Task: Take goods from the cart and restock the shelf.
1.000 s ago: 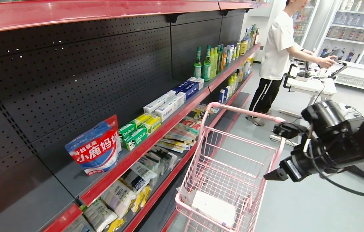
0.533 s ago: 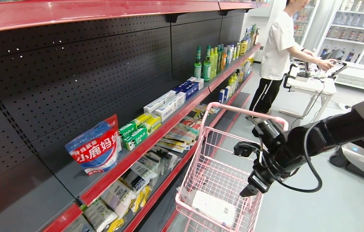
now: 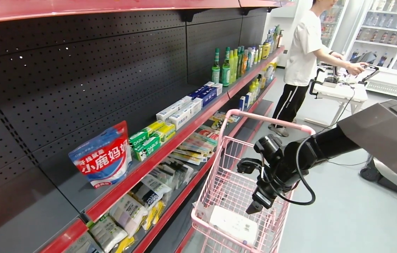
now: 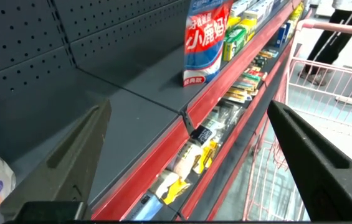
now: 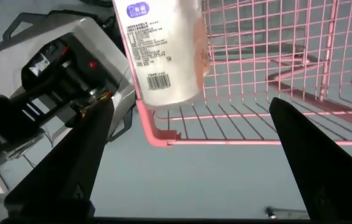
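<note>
- Head view: right claw (image 3: 253,209) hangs inside the pink cart (image 3: 265,121), just at 1 o'clock of the white pack (image 3: 233,225) lying on the cart's floor.
- Right wrist view: its fingers (image 5: 70,162) are spread wide, holding nothing.
- Left claw (image 4: 188,168) is also wide and empty, beside the shelf (image 4: 138,118).
- Blue-red bag (image 3: 103,156) stands on the shelf, at 9 o'clock of the cart.
</note>
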You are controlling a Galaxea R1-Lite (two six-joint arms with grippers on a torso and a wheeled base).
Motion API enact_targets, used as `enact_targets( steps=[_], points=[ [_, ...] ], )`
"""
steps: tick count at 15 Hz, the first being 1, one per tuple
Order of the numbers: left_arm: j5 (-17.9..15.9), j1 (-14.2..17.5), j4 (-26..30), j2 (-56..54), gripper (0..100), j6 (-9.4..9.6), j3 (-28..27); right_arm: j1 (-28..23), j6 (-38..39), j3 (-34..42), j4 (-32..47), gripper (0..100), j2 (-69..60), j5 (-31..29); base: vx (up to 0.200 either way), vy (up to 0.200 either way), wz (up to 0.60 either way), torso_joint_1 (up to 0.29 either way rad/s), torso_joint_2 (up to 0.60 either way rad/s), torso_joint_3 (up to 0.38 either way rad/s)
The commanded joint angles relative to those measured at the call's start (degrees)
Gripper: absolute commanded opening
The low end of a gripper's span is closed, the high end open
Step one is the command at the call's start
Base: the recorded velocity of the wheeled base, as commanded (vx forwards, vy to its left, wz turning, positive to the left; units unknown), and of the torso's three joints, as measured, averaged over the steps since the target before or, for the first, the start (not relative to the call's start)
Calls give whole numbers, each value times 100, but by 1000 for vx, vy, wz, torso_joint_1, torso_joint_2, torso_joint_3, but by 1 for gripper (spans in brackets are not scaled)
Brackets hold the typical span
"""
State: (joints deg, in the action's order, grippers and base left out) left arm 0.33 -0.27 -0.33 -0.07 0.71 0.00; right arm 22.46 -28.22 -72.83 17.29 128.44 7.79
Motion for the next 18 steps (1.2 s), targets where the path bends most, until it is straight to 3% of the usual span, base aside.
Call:
enact_targets(
  steps=[1, 10, 18],
  points=[
    [2, 0, -2, 7, 100, 0, 0, 163, 1, -258, 3, 100, 252, 3, 0, 0, 0, -95, 188, 115],
    [2, 0, -2, 7, 100, 0, 0, 725, 62, -847, -6, 100, 753, 3, 0, 0, 0, -116, 260, 141],
    [2, 0, -2, 7, 100, 0, 0, 734, 10, -1208, 12, 100, 972, -6, 0, 0, 0, -71, 160, 91]
  ],
)
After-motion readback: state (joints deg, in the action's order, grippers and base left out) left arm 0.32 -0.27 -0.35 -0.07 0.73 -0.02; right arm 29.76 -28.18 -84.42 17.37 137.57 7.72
